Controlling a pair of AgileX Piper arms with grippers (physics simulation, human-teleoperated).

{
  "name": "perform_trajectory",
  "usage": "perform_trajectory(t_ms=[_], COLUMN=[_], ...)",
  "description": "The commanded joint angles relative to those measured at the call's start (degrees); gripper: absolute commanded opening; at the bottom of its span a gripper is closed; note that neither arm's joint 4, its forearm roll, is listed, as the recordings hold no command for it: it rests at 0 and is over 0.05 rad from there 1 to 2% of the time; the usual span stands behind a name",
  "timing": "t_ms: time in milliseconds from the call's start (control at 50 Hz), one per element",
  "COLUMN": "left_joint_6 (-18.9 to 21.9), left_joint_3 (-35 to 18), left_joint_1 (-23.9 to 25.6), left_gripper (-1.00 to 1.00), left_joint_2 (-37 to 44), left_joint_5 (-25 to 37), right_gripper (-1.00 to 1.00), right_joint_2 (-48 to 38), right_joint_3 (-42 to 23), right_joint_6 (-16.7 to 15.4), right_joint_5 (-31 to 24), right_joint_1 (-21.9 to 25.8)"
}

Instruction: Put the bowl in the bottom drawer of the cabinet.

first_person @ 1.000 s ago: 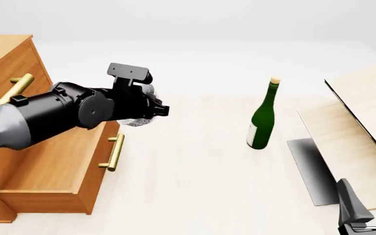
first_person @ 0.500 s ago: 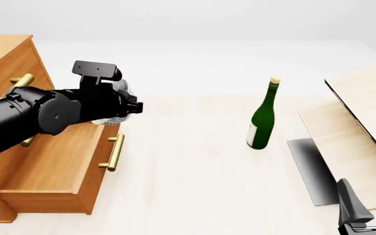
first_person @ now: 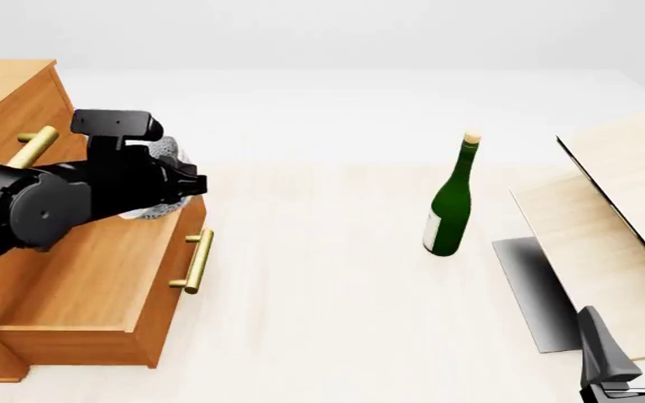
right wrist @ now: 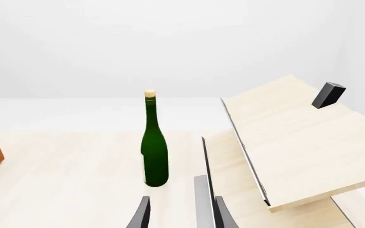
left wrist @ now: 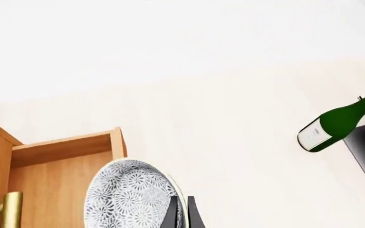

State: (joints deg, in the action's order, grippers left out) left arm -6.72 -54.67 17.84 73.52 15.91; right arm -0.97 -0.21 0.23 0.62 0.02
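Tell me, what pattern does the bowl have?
White with fine grey flower-like speckles; the bowl shows best in the left wrist view.

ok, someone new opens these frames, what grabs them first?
The left hand holding the speckled bowl over the pulled-out bottom drawer of the orange-brown cabinet, on the table's left. Then the green bottle standing upright alone mid-table. The right hand sits idle at the near right.

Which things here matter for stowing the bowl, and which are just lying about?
For the job:
- bowl, gripped in the left gripper
- bottom drawer, pulled open
- cabinet

Lying about:
- green bottle, upright on the table
- pale wood panels
- right gripper, idle and open
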Motion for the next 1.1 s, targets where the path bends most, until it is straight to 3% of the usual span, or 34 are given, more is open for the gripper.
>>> perform_trajectory(t_ms=[20, 240, 800, 1060, 1100], left_joint_6=[-0.03, -1.04, -2.61, -2.13, -2.6], left_joint_3=[2.11, 7.25, 10.99, 10.32, 11.67], left_joint_1=[-3.1, -6.91, -8.15, -10.06, -9.54], left_gripper=[-1.0, -1.0, -1.0, -1.0, -1.0], left_joint_2=[-2.71, -6.53, -4.63, -3.59, -2.4], left_joint_5=[-0.67, -2.49, -5.65, -4.5, -6.98], right_gripper=[1.0, 1.0, 1.0, 1.0, 1.0], right_joint_2=[0.0, -0.01, -0.01, 0.0, 0.01], right_joint_3=[0.0, 0.0, 0.0, 0.0, 0.0], right_joint_6=[0.0, 0.01, 0.0, 0.01, -0.01], right_joint_5=[0.0, 0.0, 0.0, 0.0, 0.0], right_joint_1=[-0.01, 0.0, 0.0, 0.0, 0.0])
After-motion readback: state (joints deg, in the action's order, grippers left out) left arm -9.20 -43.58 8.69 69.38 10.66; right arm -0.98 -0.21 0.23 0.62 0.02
